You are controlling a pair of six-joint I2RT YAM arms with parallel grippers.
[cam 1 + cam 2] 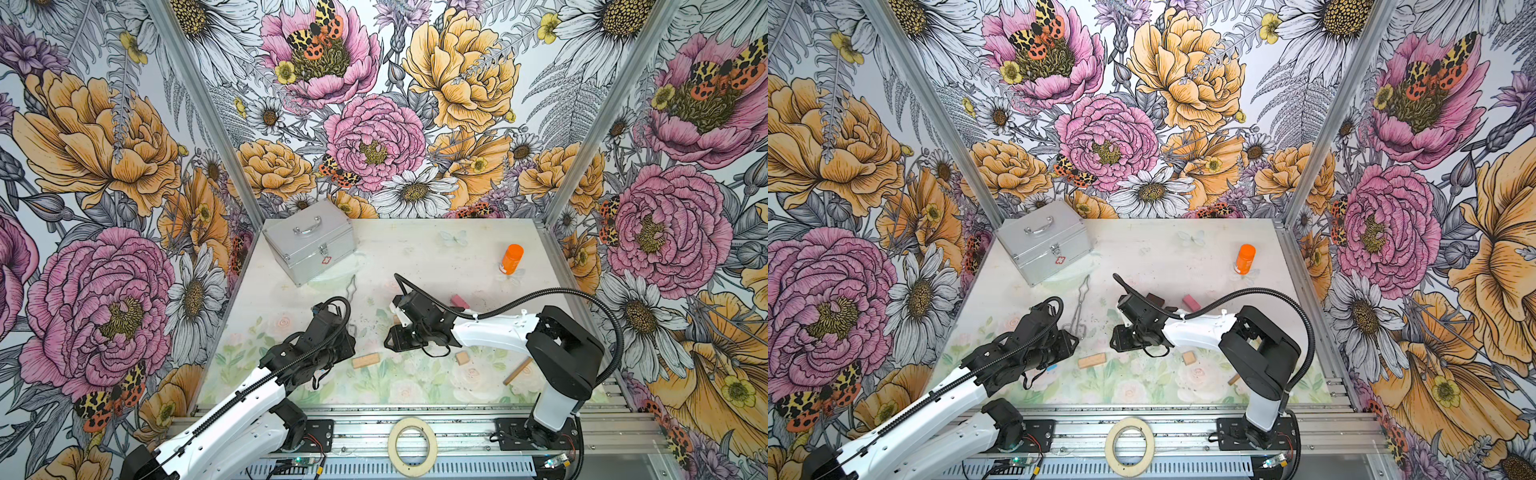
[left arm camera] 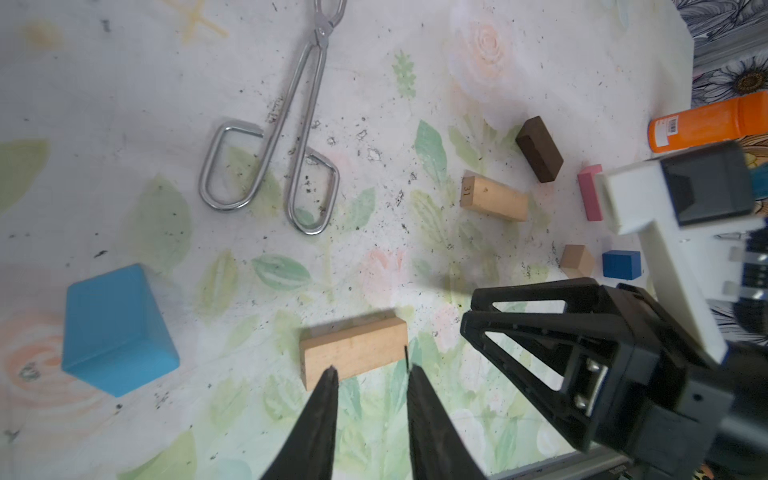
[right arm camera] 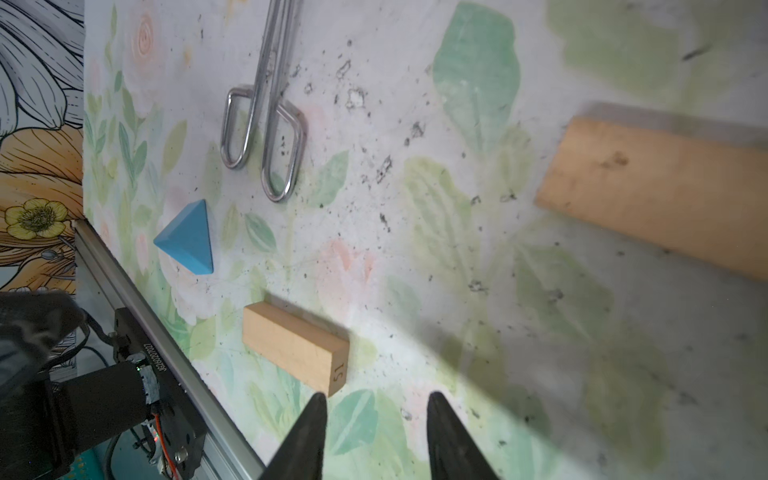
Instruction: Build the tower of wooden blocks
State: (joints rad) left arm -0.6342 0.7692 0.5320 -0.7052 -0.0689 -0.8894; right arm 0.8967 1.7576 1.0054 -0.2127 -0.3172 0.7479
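No tower stands yet. The tan wooden bar, tan wooden cube and pink wooden bar lie apart across the middle and lower middle of the floral bench. The left jaws and right jaws are apart and empty, so all the stacking is left to do.
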